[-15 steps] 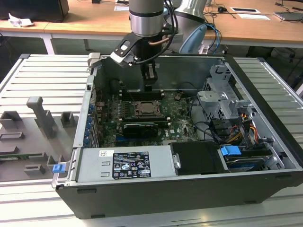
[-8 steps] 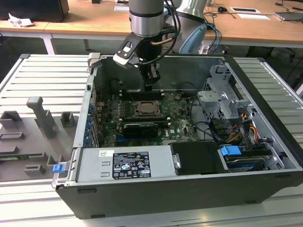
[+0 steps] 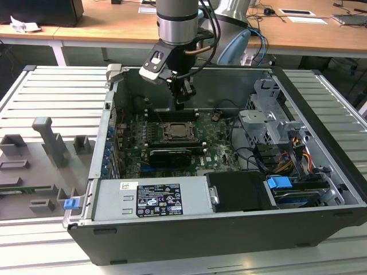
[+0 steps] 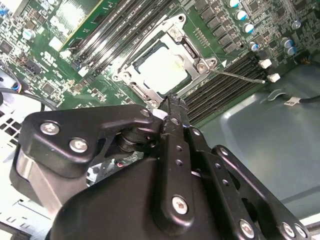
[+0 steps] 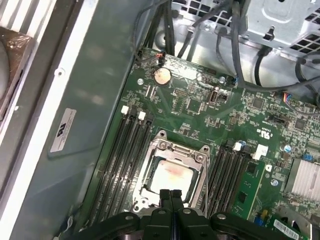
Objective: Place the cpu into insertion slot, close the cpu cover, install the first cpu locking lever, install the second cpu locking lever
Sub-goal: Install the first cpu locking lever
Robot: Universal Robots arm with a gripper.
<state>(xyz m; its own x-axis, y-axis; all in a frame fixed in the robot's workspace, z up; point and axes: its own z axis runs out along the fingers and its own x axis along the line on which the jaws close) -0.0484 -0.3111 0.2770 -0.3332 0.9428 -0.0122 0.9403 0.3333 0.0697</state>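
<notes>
Arm (image 3: 178,23) reaches down into the open case (image 3: 172,243). Gripper (image 3: 183,98) hangs over the motherboard (image 3: 221,143), close to the slot (image 5: 161,136). Both wrist views show the gripper (image 4: 172,102) (image 5: 171,194) with its fingers pressed together, nothing between them. The tips sit right at one edge of the slot frame; can't tell if they touch metal. Cpu (image 4: 162,70) (image 5: 170,176) is seated flat in the slot, pale top showing through the cut-out. Cover (image 5: 150,160) (image 4: 192,50) is down over the cpu, framing it on all sides. One thin wire lever (image 4: 240,76) sticks out from a slot corner and crosses the memory slots (image 4: 225,90) at an angle. It looks unlatched, but I can't confirm. A second wire runs along the opposite side of the frame (image 4: 142,45), close against it; latch state unclear. Memory slots (image 5: 125,155) flank the slot on both sides, and a coin cell (image 5: 161,76) sits further out on the board. In the exterior view the slot is mid-board. The drive cage (image 3: 266,114) is at the exterior view's right and the power supply (image 3: 149,197) is along the near wall. The case stands on a ribbed table (image 3: 57,91), with grey fixtures (image 3: 51,140) on it at the exterior view's left.
</notes>
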